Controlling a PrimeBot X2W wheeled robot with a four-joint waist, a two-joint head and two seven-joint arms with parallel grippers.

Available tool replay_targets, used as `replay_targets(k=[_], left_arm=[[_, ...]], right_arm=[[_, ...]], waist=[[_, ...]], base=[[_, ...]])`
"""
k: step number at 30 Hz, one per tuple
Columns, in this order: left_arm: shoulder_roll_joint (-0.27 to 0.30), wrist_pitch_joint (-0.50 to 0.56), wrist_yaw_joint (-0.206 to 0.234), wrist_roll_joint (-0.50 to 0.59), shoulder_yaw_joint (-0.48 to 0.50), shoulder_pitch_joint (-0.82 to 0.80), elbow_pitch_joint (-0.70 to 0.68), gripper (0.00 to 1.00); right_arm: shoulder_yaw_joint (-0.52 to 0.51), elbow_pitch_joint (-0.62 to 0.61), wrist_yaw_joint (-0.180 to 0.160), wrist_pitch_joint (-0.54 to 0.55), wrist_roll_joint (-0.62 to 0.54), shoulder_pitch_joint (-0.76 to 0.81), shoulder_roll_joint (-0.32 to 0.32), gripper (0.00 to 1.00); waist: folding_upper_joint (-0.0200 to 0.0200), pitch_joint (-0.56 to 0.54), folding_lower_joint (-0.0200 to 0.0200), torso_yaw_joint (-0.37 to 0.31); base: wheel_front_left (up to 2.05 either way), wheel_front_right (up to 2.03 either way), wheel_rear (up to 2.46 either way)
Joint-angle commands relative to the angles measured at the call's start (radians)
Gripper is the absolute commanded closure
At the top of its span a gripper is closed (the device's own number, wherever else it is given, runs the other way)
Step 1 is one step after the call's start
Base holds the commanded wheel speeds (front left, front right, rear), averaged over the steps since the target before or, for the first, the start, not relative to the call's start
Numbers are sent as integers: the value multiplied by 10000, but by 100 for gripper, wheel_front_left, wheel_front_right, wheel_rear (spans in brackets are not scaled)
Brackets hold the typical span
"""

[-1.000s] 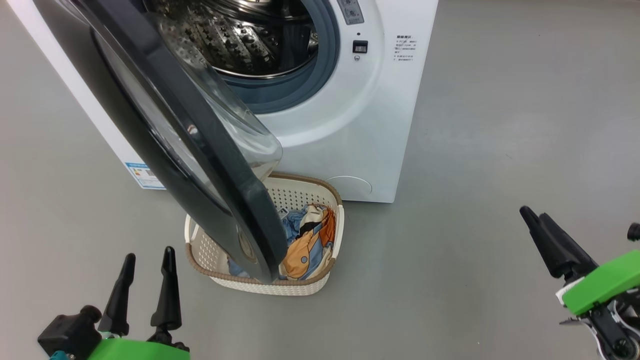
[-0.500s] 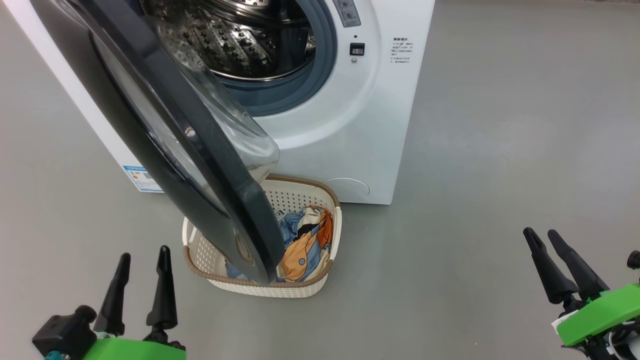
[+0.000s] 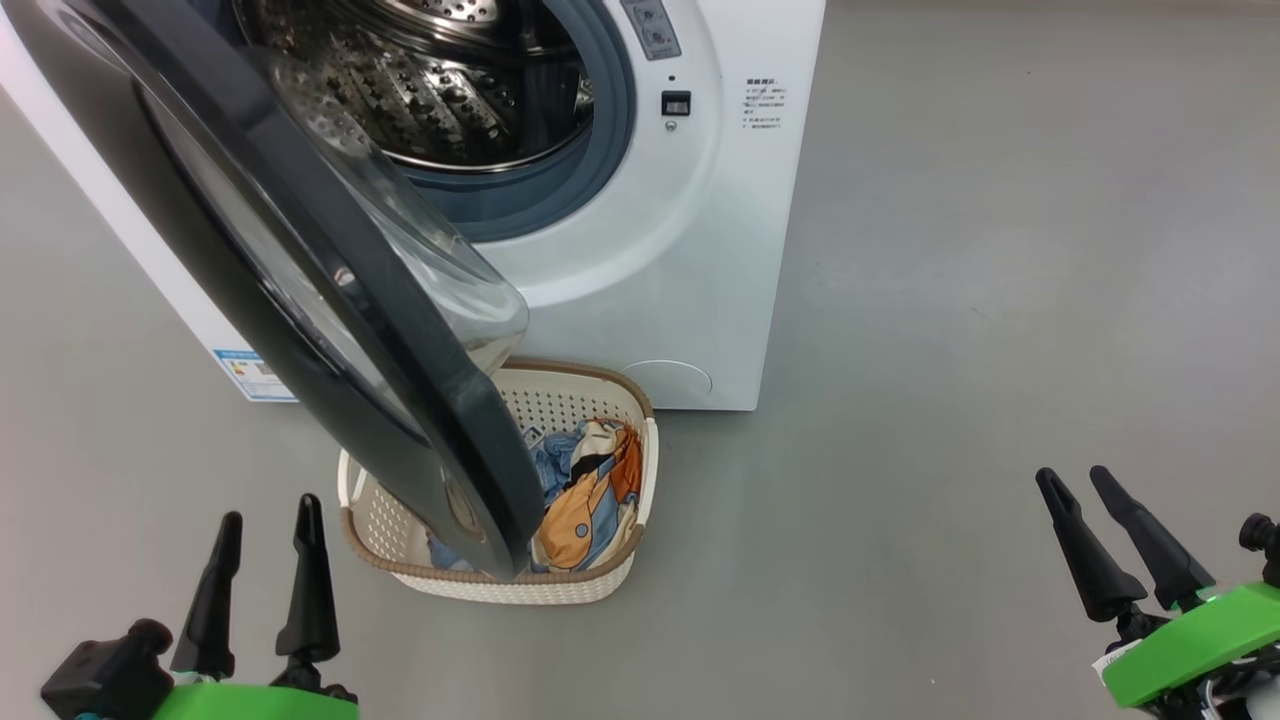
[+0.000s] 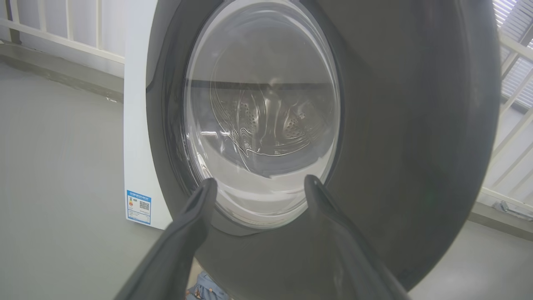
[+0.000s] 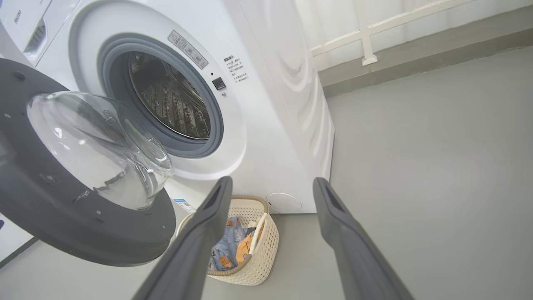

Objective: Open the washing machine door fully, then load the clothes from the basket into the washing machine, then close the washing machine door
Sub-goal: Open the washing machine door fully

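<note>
The washing machine (image 3: 690,250) stands with its door (image 3: 330,300) swung out, black rim and glass bowl hanging over the basket (image 3: 600,580). The steel drum (image 3: 430,100) is bare inside. Both clothes (image 3: 585,490) lie in the basket, partly hidden behind the door. My left gripper (image 3: 265,520) is open at the lower left, short of the door's outer face (image 4: 395,146). My right gripper (image 3: 1075,478) is open at the lower right, well away from the basket (image 5: 258,258), with nothing between its fingers.
Grey floor (image 3: 1000,300) spreads wide to the right of the machine. A blue label sticker (image 3: 245,370) sits low on the washer's front left. White railings and a low kerb (image 5: 374,58) run behind the machine.
The camera has shifted, so the washer and basket sit further left in view. My right gripper has dropped lower in the picture and stayed open. The left stays open.
</note>
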Motion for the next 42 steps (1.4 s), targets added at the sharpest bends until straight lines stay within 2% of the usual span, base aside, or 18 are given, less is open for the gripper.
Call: replay_targets(k=[1, 9, 16, 18, 24, 31, 37, 42], left_arm=[[238, -1, 102, -129, 379, -122, -344, 0], [271, 40, 177, -175, 366, -76, -456, 0], [234, 43, 229, -308, 401, -79, -495, 0], [217, 8, 234, -366, 482, -169, -619, 100], [104, -21, 430, -668, 880, -532, -1611, 100], [-20, 681, 832, -1140, 938, -1077, -4180, 100], [-409, 1638, 1135, -1152, -219, -1682, -6159, 100], [-786, 2203, 1284, -1132, -1658, -2002, -6458, 100]], right_arm=[[-84, -271, 75, -128, -525, -75, -247, 0], [-403, -284, 75, -132, -1886, 235, 58, 0], [-536, -261, 75, -132, -2022, 338, 221, 0], [-569, -261, 75, -132, -1992, 355, 242, 0], [-588, -269, 75, -133, -2028, 418, 231, 0], [-616, -330, 75, -133, -2101, 427, 206, 0], [-663, -407, 75, -133, -2285, 379, 242, 0], [-866, -520, 75, -133, -2520, 334, 414, 0]], waist=[[0, -11, 0, -22], [0, -33, 0, 7], [0, -18, 0, 48], [0, -30, 0, 63], [0, -93, 0, 83], [0, -143, 0, 43], [0, -162, 0, -51], [0, -169, 0, -194]], base=[[0, 0, 0], [0, 0, 0], [0, 0, 0], [0, 0, 0], [0, 0, 0], [0, 0, 0], [0, 0, 0], [0, 0, 0]])
